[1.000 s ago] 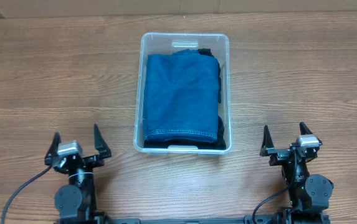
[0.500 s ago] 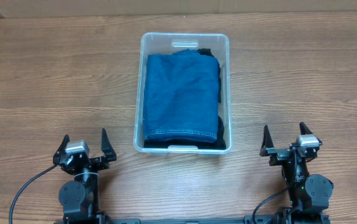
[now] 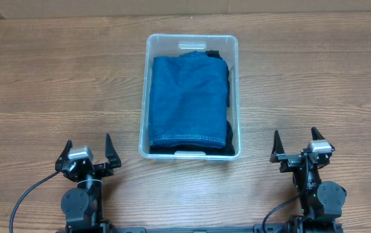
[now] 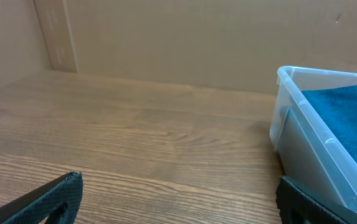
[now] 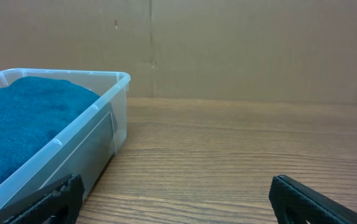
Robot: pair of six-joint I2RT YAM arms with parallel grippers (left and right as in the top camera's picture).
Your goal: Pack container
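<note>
The clear plastic container (image 3: 191, 40) stands in the middle of the wooden table. It holds folded blue denim (image 3: 188, 97) on top of a dark garment (image 3: 230, 136). My left gripper (image 3: 87, 150) is open and empty near the front edge, left of the container. My right gripper (image 3: 296, 145) is open and empty near the front edge, right of the container. The left wrist view shows the container's left wall (image 4: 303, 137) and its open jaws (image 4: 178, 199). The right wrist view shows the container's right wall (image 5: 97, 124) and its open jaws (image 5: 175, 199).
The wooden table (image 3: 56, 84) stretches to both sides of the container. A cardboard wall (image 5: 228, 43) stands behind the table. Black cables run from each arm base at the front edge.
The left gripper has shifted slightly to the right and towards the front edge since one second ago. The right gripper and the container have not moved.
</note>
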